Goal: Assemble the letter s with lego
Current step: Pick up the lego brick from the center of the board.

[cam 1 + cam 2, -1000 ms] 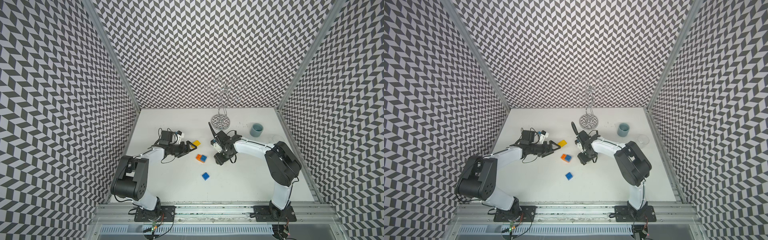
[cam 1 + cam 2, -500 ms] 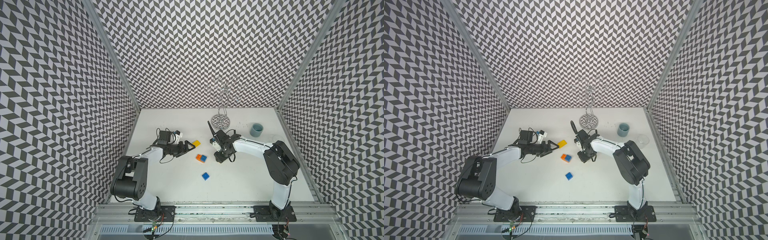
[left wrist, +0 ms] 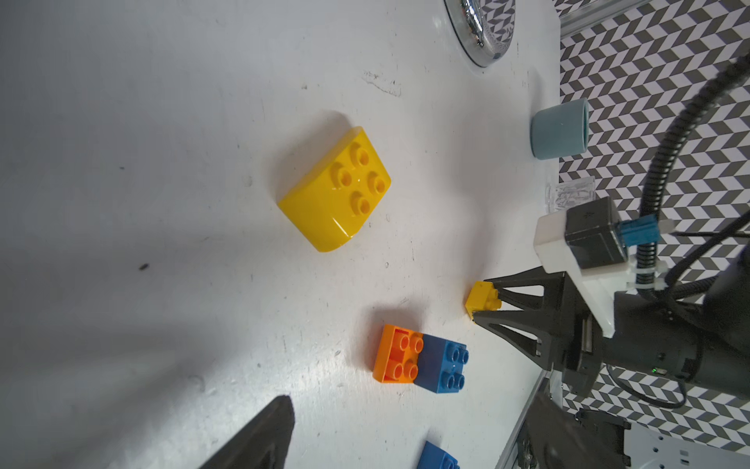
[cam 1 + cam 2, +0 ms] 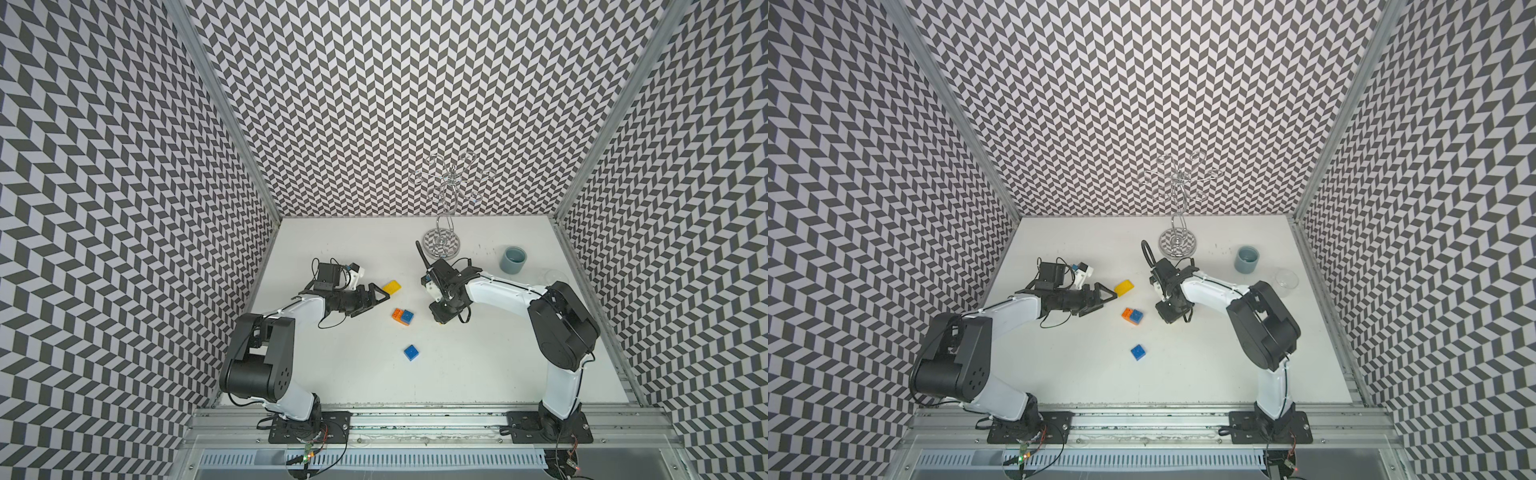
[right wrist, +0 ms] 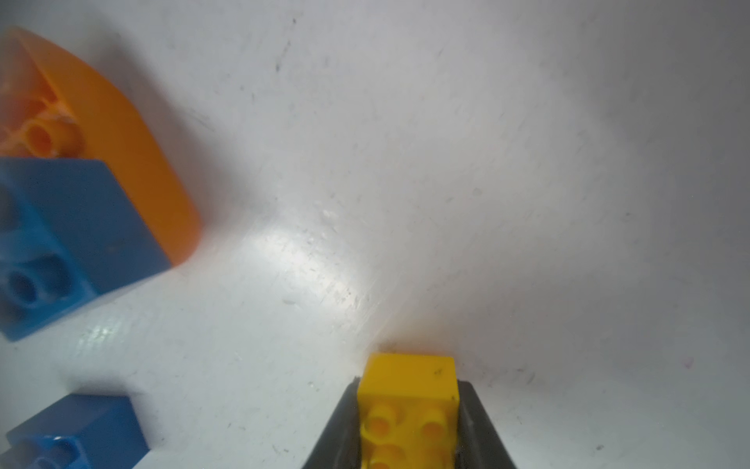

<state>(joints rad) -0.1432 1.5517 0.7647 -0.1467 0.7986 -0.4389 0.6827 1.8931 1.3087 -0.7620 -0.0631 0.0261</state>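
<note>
My right tool (image 5: 408,392) is closed on the small yellow brick (image 5: 408,375), jaws flat against two opposite side walls. The brick sits at the lower middle of the right wrist frame, on or just above the worktop (image 5: 446,162); I cannot tell which. My left tool (image 4: 379,302) stands wide and empty, just beside the big yellow brick (image 4: 392,286), left of centre in a top view. The orange brick (image 3: 395,353) and blue brick (image 3: 444,361) lie joined at the lower middle of the left wrist frame. A loose blue brick (image 4: 410,352) lies apart, below them in the top view

I judge these bricks light, stiff and glossy, so a pinch on flat parallel walls should hold. The big yellow one has a rounded slope that could slip, so I would take it across its straight sides. Seating studs calls for a square, firm press

Both top views hide the small brick under my right tool. The left wrist view shows it clamped at the very jaw ends, and the right wrist view shows how squarely it sits
</note>
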